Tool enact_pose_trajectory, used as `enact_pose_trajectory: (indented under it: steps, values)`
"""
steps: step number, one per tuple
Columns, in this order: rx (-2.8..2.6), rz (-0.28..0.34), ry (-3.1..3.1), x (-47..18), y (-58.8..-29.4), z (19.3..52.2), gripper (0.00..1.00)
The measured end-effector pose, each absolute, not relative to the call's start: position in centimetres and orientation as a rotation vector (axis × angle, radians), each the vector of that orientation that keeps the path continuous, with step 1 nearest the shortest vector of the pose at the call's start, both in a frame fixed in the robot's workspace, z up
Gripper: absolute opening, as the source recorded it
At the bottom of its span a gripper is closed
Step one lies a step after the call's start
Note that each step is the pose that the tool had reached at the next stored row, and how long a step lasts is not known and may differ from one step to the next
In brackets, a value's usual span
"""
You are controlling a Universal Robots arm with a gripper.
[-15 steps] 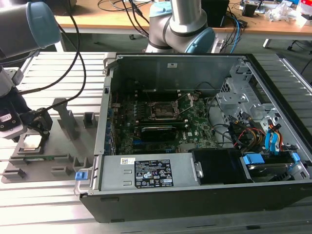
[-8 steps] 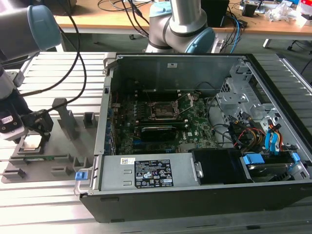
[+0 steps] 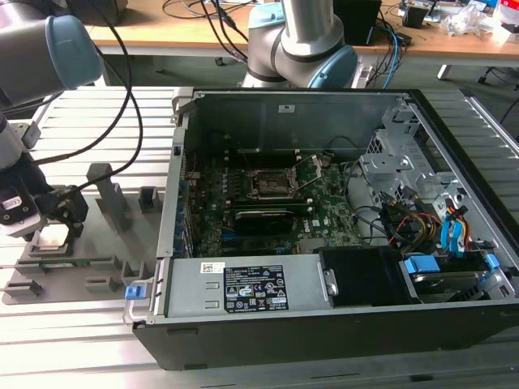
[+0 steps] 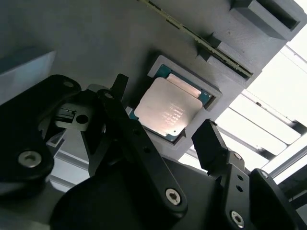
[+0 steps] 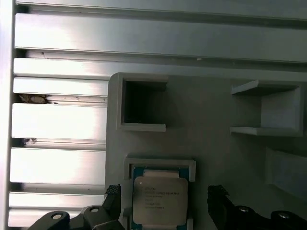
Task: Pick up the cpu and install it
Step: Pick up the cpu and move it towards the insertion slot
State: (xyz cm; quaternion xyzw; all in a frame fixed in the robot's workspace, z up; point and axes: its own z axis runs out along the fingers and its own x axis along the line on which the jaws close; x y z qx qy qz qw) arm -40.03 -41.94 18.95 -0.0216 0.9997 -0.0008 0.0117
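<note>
Silvery metal marks the cpu, which lies flat, top face up, in its square pocket in the grey holder tray. Directly over it hangs the hand, spread wide. Its two black fingers stand one on each side of the chip, both clear of its edges as far as I can see, and they hold nothing. In the first wrist view the cpu is likewise seated in the pocket, with the hand straddling it without contact. So the grasp is not made, and the chip sits in the tray.

Near the cpu's pocket, along one edge of the tray, a long thin green memory stick lies in its slot. The tray rests on the slatted aluminium tabletop.

In the exterior view the hand sits low over the pale cpu, at the end of the tray farthest from the computer case. The case stands open just beside the tray, on the exterior view's right of it. Inside, on the motherboard and well apart from the tray, the dark metal-framed socket shows no silvery top, so I judge it unfilled. By my reading the task is at its very start: gripping, lifting, carrying and seating are all undone.
</note>
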Motion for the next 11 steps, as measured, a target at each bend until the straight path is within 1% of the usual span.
enact_pose_trajectory:
  steps: [8,11]
  values:
    - [-0.067,-0.003,3.117,-40.41,-42.11,18.81,0.81]
    - [-0.067,-0.018,3.118,-40.41,-42.12,18.69,0.81]
